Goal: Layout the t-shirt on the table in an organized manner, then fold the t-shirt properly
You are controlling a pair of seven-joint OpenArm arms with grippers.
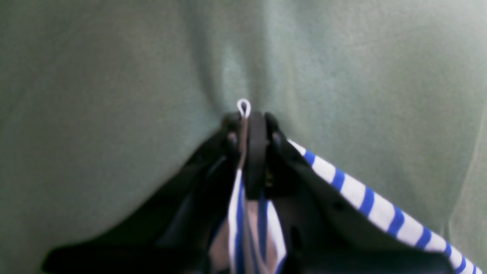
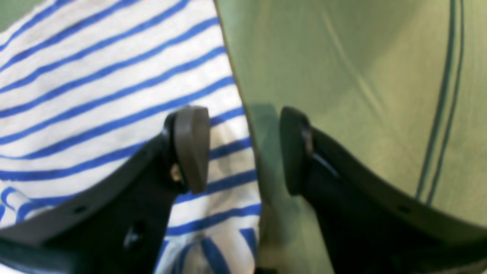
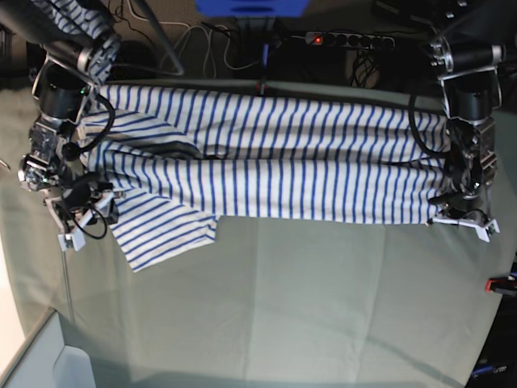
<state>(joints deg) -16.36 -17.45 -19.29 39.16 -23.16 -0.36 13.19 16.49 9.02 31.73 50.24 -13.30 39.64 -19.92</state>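
T-shirt point(image 3: 283, 129) partly folded across surface point(image 3: 283, 307), one sleeve spread toward near side. Left gripper point(image 1: 245, 148) closed, pinching t-shirt's edge. Right gripper point(image 2: 243, 152) open above t-shirt's other end, jaws apart.

t-shirt point(image 3: 291, 186): white, blue stripes | table point(image 3: 283, 291): grey-green | jaws point(image 2: 243, 152): black

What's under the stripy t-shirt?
Around the edges of the striped t-shirt, you can see the green-grey tablecloth it lies on. The cloth under its middle is covered, so nobody can tell if anything is hiding there.
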